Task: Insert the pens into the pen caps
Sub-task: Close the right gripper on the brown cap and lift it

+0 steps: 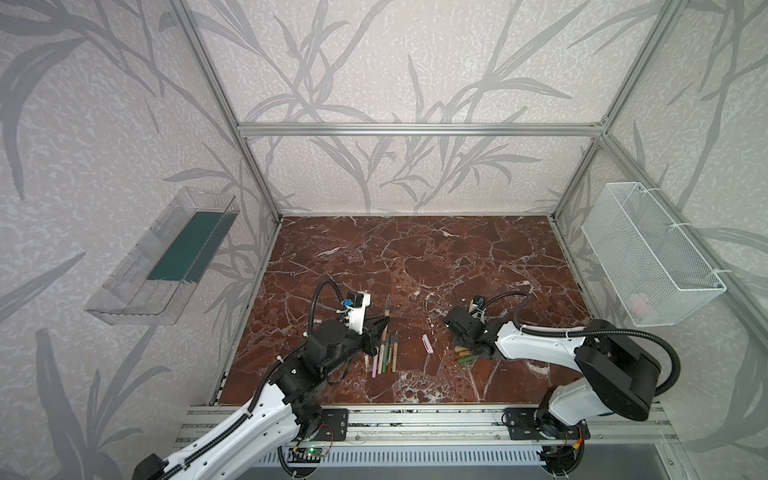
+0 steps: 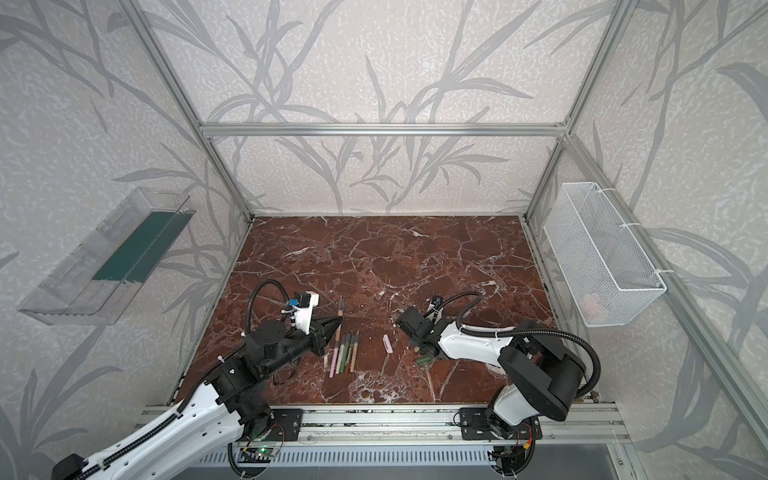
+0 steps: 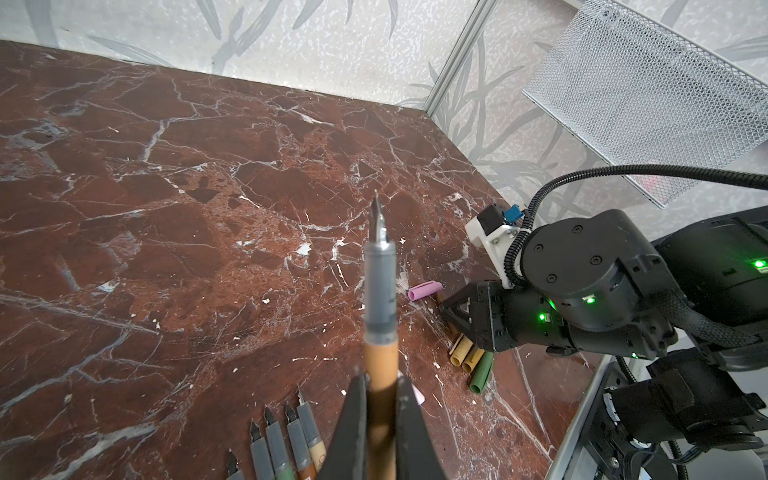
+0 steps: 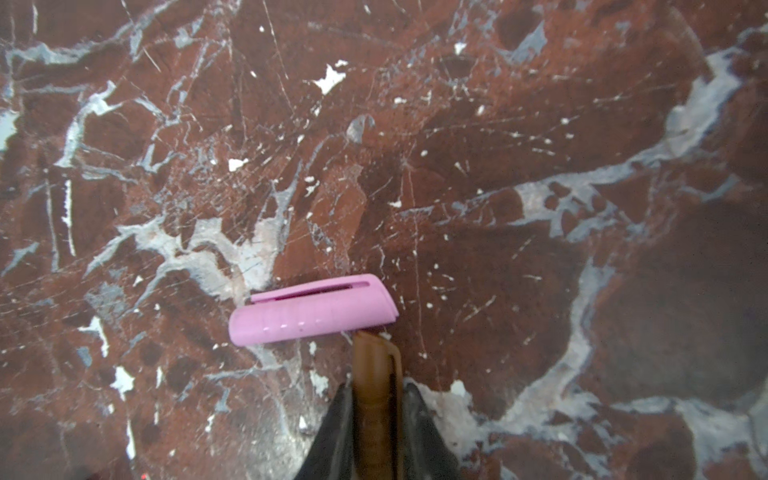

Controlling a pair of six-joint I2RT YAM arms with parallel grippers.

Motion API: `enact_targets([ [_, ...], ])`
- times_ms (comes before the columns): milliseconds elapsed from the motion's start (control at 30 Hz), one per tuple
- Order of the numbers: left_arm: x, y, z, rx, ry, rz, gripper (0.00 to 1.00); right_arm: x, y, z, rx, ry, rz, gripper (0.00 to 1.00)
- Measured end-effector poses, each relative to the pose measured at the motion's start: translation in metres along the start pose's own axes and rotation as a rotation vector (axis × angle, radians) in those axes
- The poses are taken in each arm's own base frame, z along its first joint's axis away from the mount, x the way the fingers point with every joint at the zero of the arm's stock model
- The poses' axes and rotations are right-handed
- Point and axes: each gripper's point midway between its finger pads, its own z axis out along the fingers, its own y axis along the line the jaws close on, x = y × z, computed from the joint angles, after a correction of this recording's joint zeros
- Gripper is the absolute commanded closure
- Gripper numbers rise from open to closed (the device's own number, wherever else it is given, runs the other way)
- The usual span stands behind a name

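My left gripper (image 3: pixel 382 380) is shut on a tan-bodied pen (image 3: pixel 380 291), whose grey section and dark nib point away over the table; both top views show it (image 1: pixel 387 316). Several more pens (image 1: pixel 386 353) lie side by side just right of that gripper. My right gripper (image 4: pixel 376 386) is shut on a brown pen cap (image 4: pixel 376 365), low over the marble. A pink pen cap (image 4: pixel 311 309) lies flat just past the brown cap's end, in a top view (image 2: pixel 387 343) too. Two tan pen caps (image 3: pixel 467 353) and a green one (image 3: pixel 482 372) lie under the right wrist.
The marble tabletop (image 1: pixel 415 257) is fenced by aluminium posts and wallpapered walls. A white wire basket (image 1: pixel 652 253) hangs on the right wall and a clear plastic tray (image 1: pixel 162 257) on the left wall. A metal rail (image 1: pixel 415 419) runs along the front edge.
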Motion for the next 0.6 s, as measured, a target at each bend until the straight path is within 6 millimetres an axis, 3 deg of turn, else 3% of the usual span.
enact_targets([
  [200, 0.000, 0.000, 0.000, 0.000, -0.001, 0.002, 1.00, -0.002, 0.003, 0.002, 0.022, 0.005, -0.019, 0.80],
  [367, -0.001, 0.000, -0.001, 0.001, -0.004, 0.002, 1.00, -0.003, 0.009, 0.006, 0.039, 0.012, -0.042, 0.73],
  [600, -0.002, -0.001, -0.002, 0.004, -0.007, 0.002, 1.00, -0.009, 0.012, 0.011, 0.030, 0.000, -0.040, 0.75],
])
